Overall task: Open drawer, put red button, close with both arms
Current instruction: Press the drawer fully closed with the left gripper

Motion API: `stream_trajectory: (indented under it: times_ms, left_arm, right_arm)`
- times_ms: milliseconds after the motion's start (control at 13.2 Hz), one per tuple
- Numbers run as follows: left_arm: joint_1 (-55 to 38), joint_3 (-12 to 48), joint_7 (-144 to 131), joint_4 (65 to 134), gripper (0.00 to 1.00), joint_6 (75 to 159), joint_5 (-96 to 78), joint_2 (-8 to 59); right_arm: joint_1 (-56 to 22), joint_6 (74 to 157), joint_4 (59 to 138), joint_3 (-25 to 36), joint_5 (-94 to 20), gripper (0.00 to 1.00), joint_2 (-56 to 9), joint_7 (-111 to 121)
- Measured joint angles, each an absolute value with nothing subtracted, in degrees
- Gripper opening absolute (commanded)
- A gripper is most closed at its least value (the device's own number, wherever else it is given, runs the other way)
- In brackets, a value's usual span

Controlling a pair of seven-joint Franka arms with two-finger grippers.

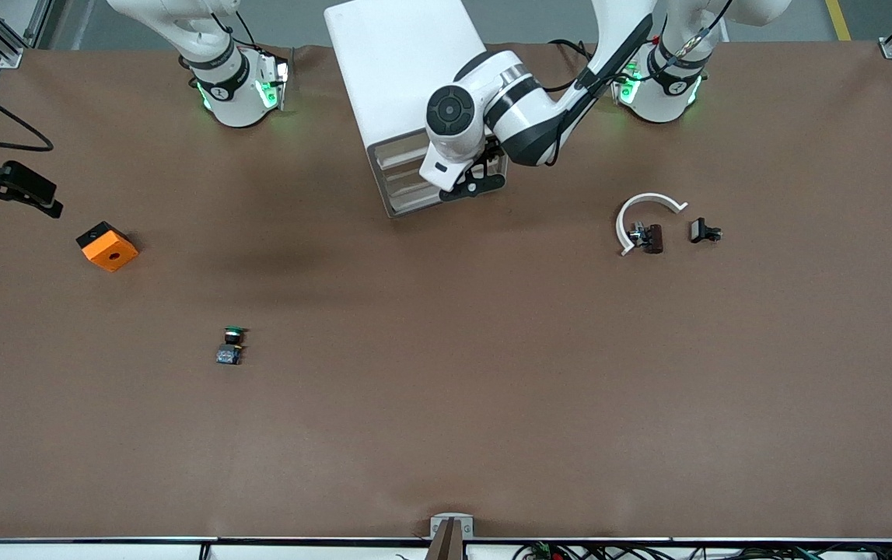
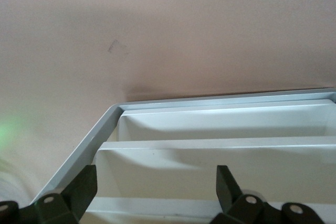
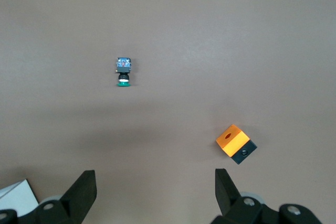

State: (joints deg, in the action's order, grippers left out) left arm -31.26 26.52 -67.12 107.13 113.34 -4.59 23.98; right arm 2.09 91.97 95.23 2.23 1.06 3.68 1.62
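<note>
The white cabinet (image 1: 395, 70) stands between the arm bases. Its drawer (image 1: 403, 177), the middle one (image 2: 210, 163), looks pushed in. My left gripper (image 1: 475, 187) hangs open just in front of it, and its fingers (image 2: 79, 190) straddle the drawer's face without touching. The red button (image 1: 650, 238) lies on the table toward the left arm's end, beside a white curved piece (image 1: 648, 204). My right gripper (image 1: 26, 190) is open and empty (image 3: 156, 190), high over the right arm's end of the table.
A green-capped button (image 1: 232, 344) (image 3: 123, 72) lies nearer the front camera than the orange block (image 1: 107, 247) (image 3: 235, 142). A small black part (image 1: 704, 231) sits beside the red button.
</note>
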Motion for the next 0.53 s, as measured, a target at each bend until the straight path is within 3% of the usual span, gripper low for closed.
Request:
stream_trajectory:
  times_ms: [529]
  left_arm:
    - [-31.4,26.8,-67.7,107.0,1.00,113.3,-3.6,24.0]
  right_arm:
    - [2.6,92.3,95.9,1.6,0.1,1.00,5.0,3.1]
